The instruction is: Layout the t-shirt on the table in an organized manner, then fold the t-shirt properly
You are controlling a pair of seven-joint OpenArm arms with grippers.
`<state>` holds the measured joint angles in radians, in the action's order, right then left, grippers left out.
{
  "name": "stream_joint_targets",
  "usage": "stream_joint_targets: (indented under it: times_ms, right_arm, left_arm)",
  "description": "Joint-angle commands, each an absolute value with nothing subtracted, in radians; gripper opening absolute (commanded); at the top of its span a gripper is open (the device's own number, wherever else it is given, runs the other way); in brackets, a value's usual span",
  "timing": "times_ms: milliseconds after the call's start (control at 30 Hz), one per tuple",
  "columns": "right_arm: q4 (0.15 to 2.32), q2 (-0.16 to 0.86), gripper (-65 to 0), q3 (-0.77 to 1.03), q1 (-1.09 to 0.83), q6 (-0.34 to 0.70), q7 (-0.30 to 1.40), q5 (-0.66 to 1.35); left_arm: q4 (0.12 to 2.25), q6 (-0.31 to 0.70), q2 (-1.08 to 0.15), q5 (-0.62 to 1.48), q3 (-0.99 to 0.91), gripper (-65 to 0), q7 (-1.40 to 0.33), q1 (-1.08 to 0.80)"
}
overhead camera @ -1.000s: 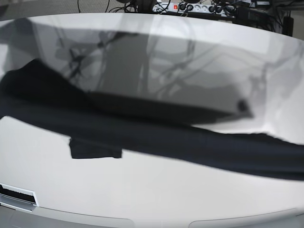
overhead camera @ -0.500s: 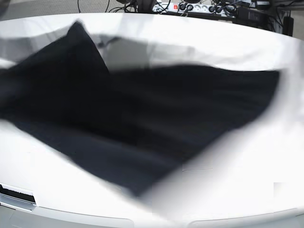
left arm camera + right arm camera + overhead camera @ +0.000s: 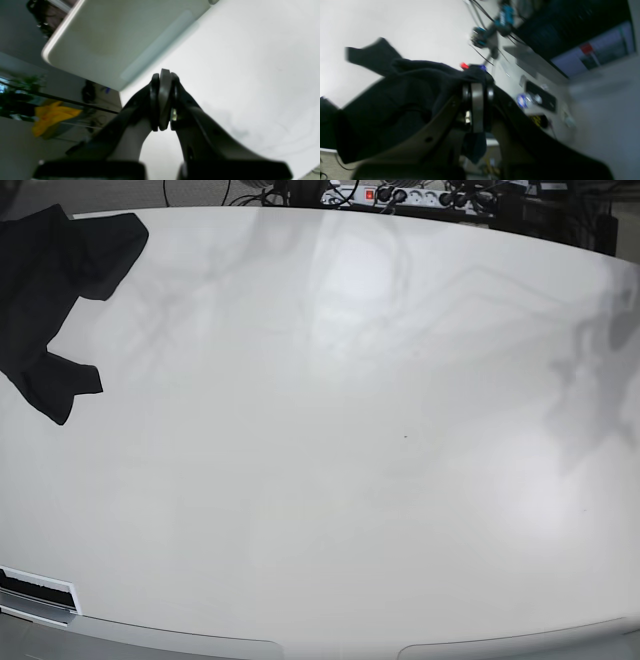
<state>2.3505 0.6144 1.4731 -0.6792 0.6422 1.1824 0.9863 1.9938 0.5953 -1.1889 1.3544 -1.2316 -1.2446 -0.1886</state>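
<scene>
Shirt location: t-shirt [image 3: 60, 290] bunched at far-left corner of counter [image 3: 340, 440] in base view; one part draped toward counter edge, a sleeve-like flap lying flat on the surface. Rest of counter bare.
Shirt condition: crumpled, not spread; collar, hem, logo not identifiable.
Right end effector [image 3: 477, 107]: jaws closed, pinching a fold of black fabric; cloth wraps over fingertips and hangs in a loose mass to one side. Wrist view motion-blurred.
Left end effector [image 3: 162, 100]: jaws closed tight, nothing between them; bare white counter beneath, counter edge and room bkgd beyond.
Arms in base view: neither visible; only faint shadows on right side of counter.
Task stage (est.): layout not achieved; shirt held at one point only, folding not started.
Risk 1: single-point hold. Cloth hangs as a bundle, so lowering likely yields a heap rather than a flat spread.
Risk 2: shirt near counter edge. Release here could let hanging weight drag the garment off the counter.
Risk 3: thin pinch. Fast swing could pull fabric out of the jaws; grip depth not clear from wrist view.
Risk 4: empty left end effector. Closed jaws need opening before a 2nd grab; blind re-grasp into the bundle may catch several layers and twist the shirt.
Next-move req. (est.): locate a 2nd corner or shoulder, take hold w/ left, tension between both arms, lay toward counter centre.
</scene>
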Motion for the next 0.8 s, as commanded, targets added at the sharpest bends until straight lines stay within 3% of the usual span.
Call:
stream_joint_targets:
  times_ms: [0,167,233,533,767]
  right_arm:
    - [2.356,0.635,-65.0,1.484,-0.684,0.649,1.159,0.999]
    - [2.356,0.635,-65.0,1.484,-0.684,0.657,1.159,1.057]
    - [2.356,0.635,-65.0,1.484,-0.684,0.698,1.161,1.134]
    - [2.356,0.635,-65.0,1.484,-0.684,0.698,1.196,1.449]
    - [2.356,0.635,-65.0,1.285,-0.684,0.698,1.258,1.484]
  left_arm:
    - [1.994,0.592,-1.209,1.355,-1.244,-65.0,-1.227,-0.191]
    - [1.994,0.592,-1.178,1.356,-1.244,-65.0,-1.222,-0.207]
    - [1.994,0.591,-1.174,1.355,-1.244,-65.0,-1.221,-0.207]
    - [1.994,0.591,-1.162,1.355,-1.244,-65.0,-1.22,-0.207]
    - [1.994,0.591,-1.088,1.354,-1.229,-65.0,-1.224,-0.208]
